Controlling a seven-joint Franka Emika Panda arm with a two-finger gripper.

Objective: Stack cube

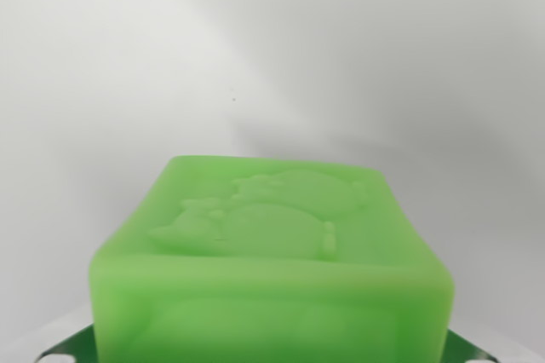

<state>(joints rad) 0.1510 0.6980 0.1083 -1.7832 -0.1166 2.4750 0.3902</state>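
Note:
A light green cube [271,273] with a raised relief figure on its top face fills the lower middle of the wrist view, very close to the camera. Its front face runs off the bottom edge. Small dark green pieces [61,351] with pale holes stick out from behind the cube's lower corners on both sides. I cannot tell whether they belong to my gripper or to something under the cube. No fingertips show plainly, and whether the cube is held is hidden. No second cube is in view.
A plain white surface [272,56] with soft grey shadows lies behind and around the cube.

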